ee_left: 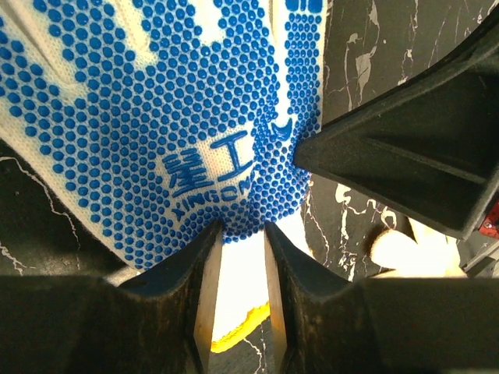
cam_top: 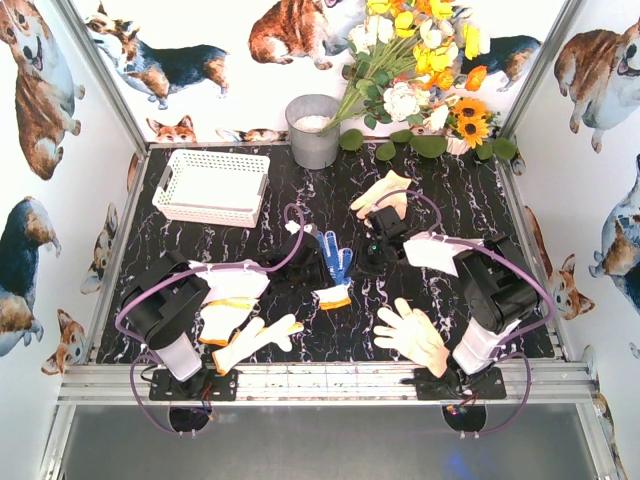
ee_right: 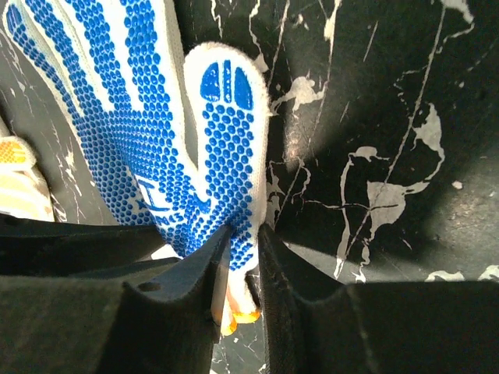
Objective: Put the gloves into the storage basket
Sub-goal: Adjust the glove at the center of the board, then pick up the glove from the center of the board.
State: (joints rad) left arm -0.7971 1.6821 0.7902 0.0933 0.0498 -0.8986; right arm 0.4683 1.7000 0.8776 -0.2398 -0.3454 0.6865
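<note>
The blue-patterned glove (cam_top: pixel 340 262) lies mid-table, palm dots up, its yellow-edged cuff (cam_top: pixel 333 296) toward the arms. Both grippers meet over it. My left gripper (cam_top: pixel 322 268) is slightly open over the glove's white cuff end (ee_left: pixel 243 230), with the dotted palm (ee_left: pixel 156 117) spreading beyond its fingers. My right gripper (cam_top: pixel 365 262) is slightly open at the glove's side near the cuff (ee_right: pixel 243 234), below the dotted thumb (ee_right: pixel 226 140). One right finger (ee_left: pixel 405 148) shows in the left wrist view. The white lattice storage basket (cam_top: pixel 210 187) stands at the back left, apart from both grippers.
A peach-tan glove (cam_top: pixel 385 193) lies behind the right gripper. A cream glove (cam_top: pixel 412 335) lies front right, and a yellow glove (cam_top: pixel 255 340) and a white one (cam_top: pixel 222 320) front left. A grey bucket (cam_top: pixel 313 130) and flowers (cam_top: pixel 420 70) stand at the back.
</note>
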